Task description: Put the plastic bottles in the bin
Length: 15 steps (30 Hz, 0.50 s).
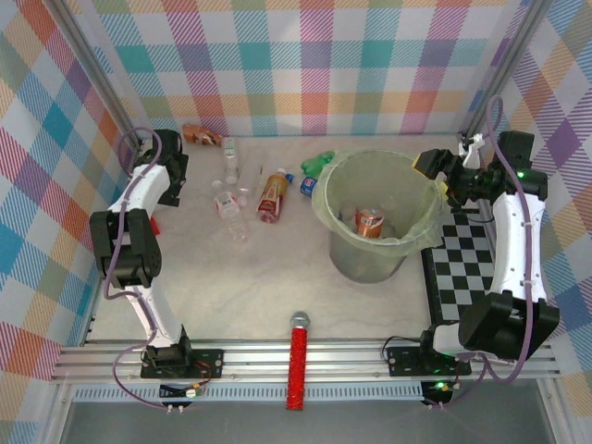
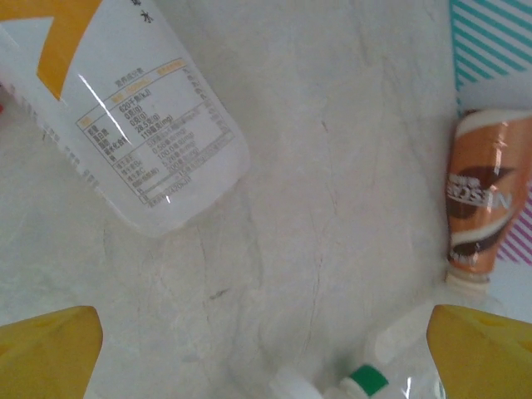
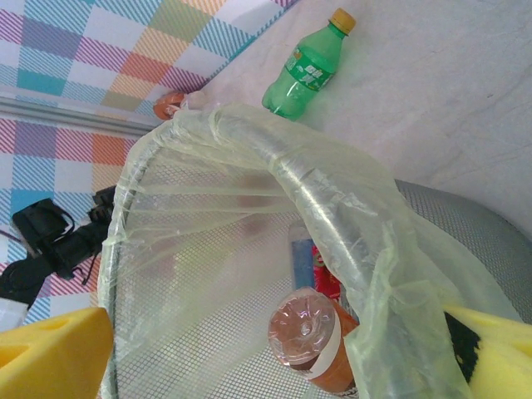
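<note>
- Pale marbled tabletop (image 1: 259, 287), enclosed by plaid walls (image 1: 305, 65); checkerboard (image 1: 472, 268) on the right, red glittery stick (image 1: 298, 365) at the near edge.
- Bin (image 1: 365, 264): round grey mesh bucket standing right of centre, lined with a translucent pale green bag folded out over the rim (image 3: 274, 158).
- Contents of the bin: amber bottle (image 1: 370, 222) with orange label, seen bottom-end on from the right wrist (image 3: 309, 339); behind it a second bottle (image 3: 303, 253) with blue and red label, largely veiled by the bag.
- Green bottle (image 1: 319, 164), yellow-capped, lying on the table just behind the bin's far-left rim (image 3: 307, 66).
- Blue-labelled bottle (image 1: 307, 185) just beside the green one, close against the bin's left side; contact with the bin not discernible.
- Orange-labelled bottle (image 1: 271, 196) lying on its side left of the bin.
- Clear bottles (image 1: 229, 203), about three, scattered further left on the table.
- Brown bottle (image 1: 199, 134) lying near the far wall, also at the right of the left wrist view (image 2: 486, 199).
- White-labelled bottle (image 2: 141, 125) lying at the upper left of the left wrist view; green-capped bottle (image 2: 366, 382) at its lower edge.
- Left gripper (image 2: 266, 353): jaws spread to the full, nothing between them, poised over bare table among the loose bottles.
- Right gripper (image 1: 439, 176): jaws wide apart and empty, poised above the bin's right rim (image 3: 274, 357).
</note>
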Tool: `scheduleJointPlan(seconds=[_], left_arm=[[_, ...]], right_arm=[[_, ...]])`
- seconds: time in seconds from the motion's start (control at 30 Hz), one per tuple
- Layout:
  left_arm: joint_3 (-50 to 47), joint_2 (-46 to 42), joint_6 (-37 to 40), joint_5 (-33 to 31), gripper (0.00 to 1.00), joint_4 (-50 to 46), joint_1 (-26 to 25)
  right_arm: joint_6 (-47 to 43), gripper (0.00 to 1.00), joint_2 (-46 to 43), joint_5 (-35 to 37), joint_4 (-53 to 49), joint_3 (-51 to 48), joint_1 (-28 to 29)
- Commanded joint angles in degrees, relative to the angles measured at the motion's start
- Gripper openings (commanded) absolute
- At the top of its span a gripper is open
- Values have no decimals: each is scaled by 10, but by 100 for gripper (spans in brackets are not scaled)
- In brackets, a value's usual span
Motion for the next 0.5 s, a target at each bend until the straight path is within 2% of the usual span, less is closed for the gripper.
scheduleJointPlan(seconds=[0.0, 0.17, 0.33, 0.47], left_arm=[[20, 18, -63, -22, 100, -22, 9], [17, 25, -80, -42, 100, -21, 12], [-24, 16, -114, -68, 99, 21, 22], [-15, 37, -117, -48, 99, 31, 41]], right_arm=[[-8, 96, -13, -28, -4, -9, 8], [-16, 95, -10, -21, -13, -10, 8], [-20, 95, -6, -14, -22, -8, 8], [-24, 94, -1, -7, -31, -3, 8]])
